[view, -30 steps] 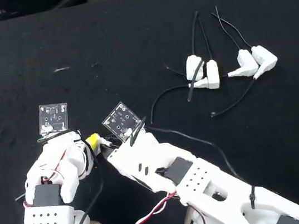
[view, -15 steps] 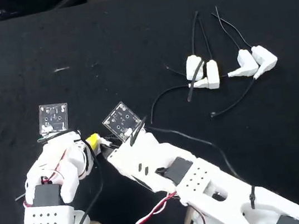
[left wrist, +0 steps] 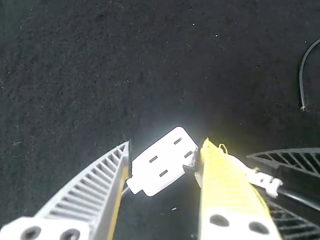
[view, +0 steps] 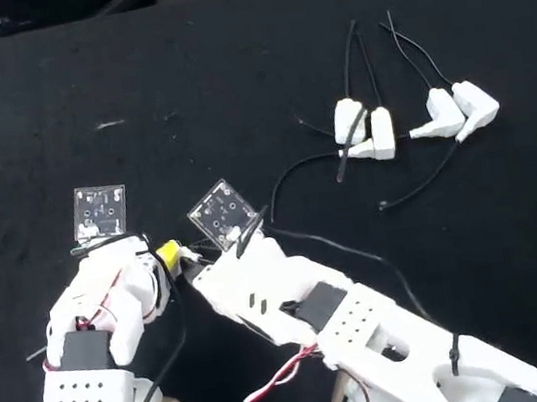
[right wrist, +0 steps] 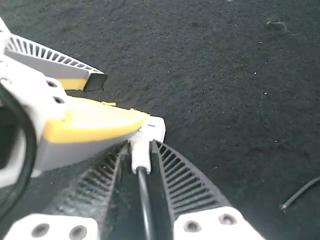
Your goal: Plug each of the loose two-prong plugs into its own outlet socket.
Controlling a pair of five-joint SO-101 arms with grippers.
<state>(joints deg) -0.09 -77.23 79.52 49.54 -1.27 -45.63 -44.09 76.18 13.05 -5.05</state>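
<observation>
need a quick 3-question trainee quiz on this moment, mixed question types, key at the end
1. True or false: the right gripper is empty.
2. How many loose plugs lie ungripped in the high view? A) two B) four C) six
3. Short answer: what sits between the fingers of the left gripper?

Key
1. False. It is shut on a plug with a black cable.
2. B
3. A white socket with slots in its face.
</observation>
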